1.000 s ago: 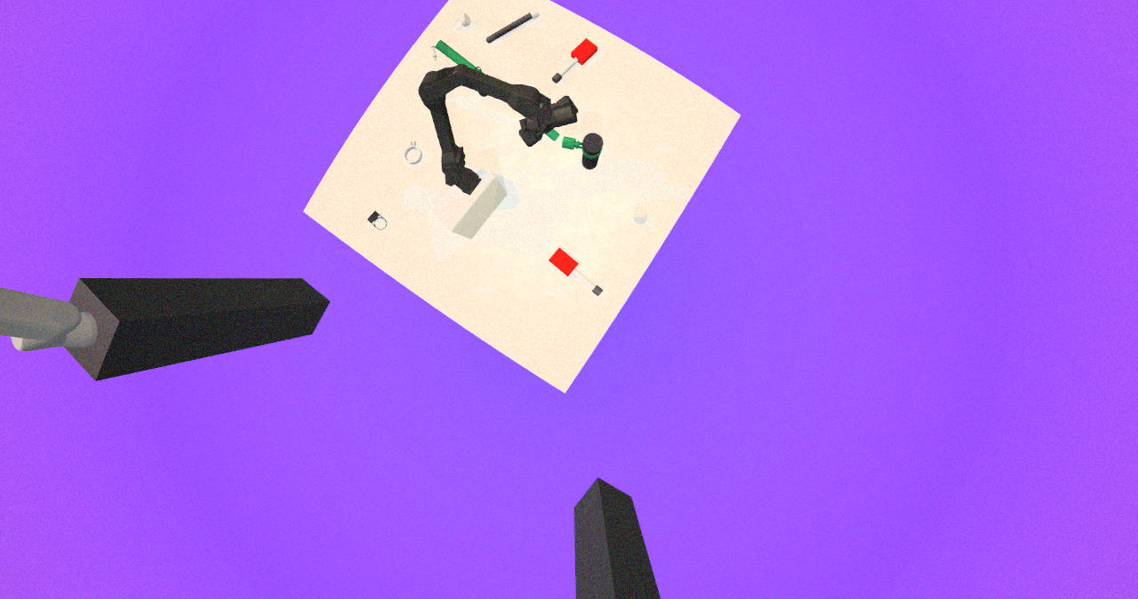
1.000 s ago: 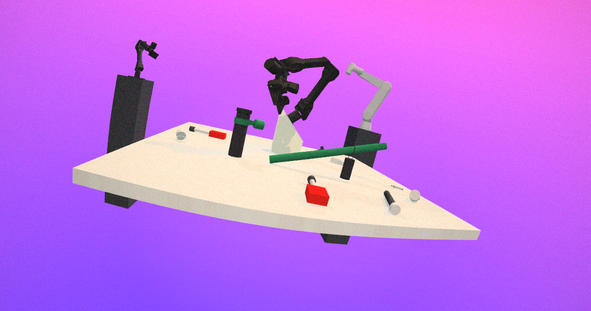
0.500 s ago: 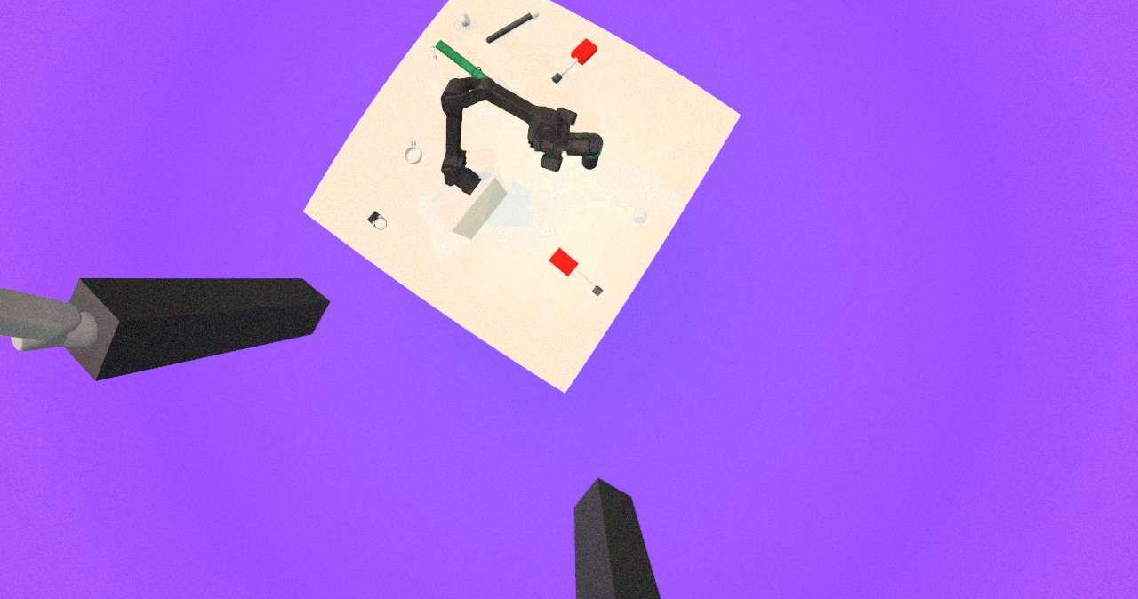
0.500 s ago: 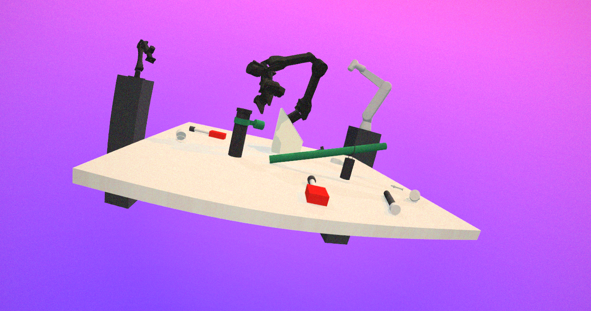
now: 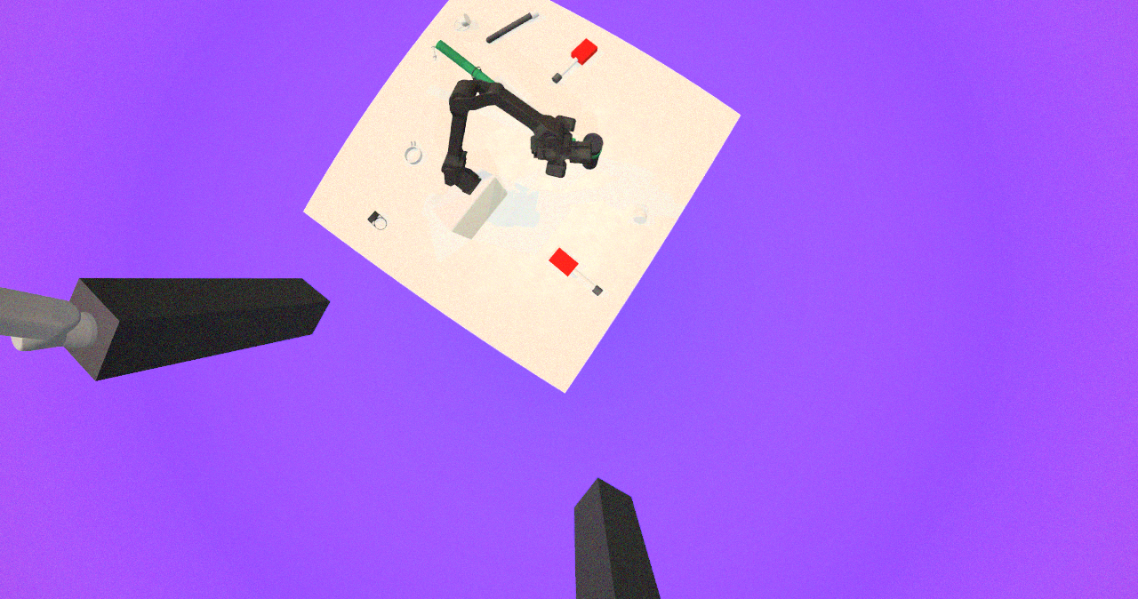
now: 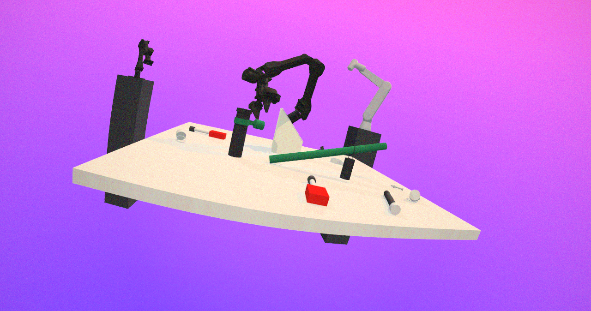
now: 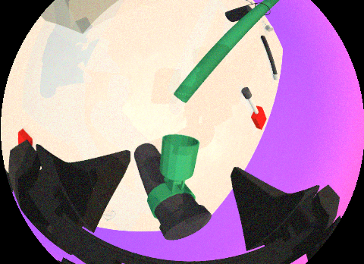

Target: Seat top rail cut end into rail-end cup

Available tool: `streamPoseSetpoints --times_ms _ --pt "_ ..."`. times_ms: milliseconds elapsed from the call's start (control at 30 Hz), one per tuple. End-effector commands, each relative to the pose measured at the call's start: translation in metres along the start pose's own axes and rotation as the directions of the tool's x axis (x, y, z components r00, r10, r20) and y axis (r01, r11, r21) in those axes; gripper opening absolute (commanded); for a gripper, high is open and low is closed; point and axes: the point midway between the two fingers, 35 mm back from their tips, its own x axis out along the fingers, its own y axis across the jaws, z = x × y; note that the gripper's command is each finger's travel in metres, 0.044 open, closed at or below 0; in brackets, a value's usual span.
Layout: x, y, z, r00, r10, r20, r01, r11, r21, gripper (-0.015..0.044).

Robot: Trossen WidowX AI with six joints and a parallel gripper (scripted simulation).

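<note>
The green top rail (image 5: 455, 56) (image 6: 310, 154) (image 7: 224, 48) passes through the wire loop above the short black post (image 6: 347, 168) (image 7: 236, 14). It slopes down toward its cut end, which is free, lower than the cup and apart from it. The green end cup (image 6: 259, 124) (image 7: 179, 158) hangs on the brace band (image 6: 241, 121) (image 7: 155, 199), high on the big black post (image 6: 236, 143) (image 7: 146, 163), just below the post cap (image 6: 243, 110) (image 7: 187, 222). My gripper (image 6: 262, 114) (image 7: 182, 165) is open and empty above the cup, one finger each side in the wrist view. The arm hides the cup and part of the post in the top view.
A pale wedge-shaped block (image 5: 481, 207) (image 6: 286, 137) stands near the arm's base. Red-headed tools lie on the table (image 5: 508, 309) (image 6: 185, 176), one (image 5: 584, 51) (image 6: 317, 195) near the rail, another (image 5: 563, 261) (image 6: 217, 134) beyond the big post. A black rod (image 5: 508, 27) (image 6: 388, 199) lies beyond the rail.
</note>
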Motion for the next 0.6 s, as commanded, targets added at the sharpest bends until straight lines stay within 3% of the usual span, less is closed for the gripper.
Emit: streamPoseSetpoints --times_ms 0,567 --pt "0.004 0.003 0.0 1.0 -0.007 0.0 0.007 1.0 0.005 0.044" --pt "0.029 0.003 -0.003 1.0 -0.004 -0.006 0.004 1.0 0.006 0.044"
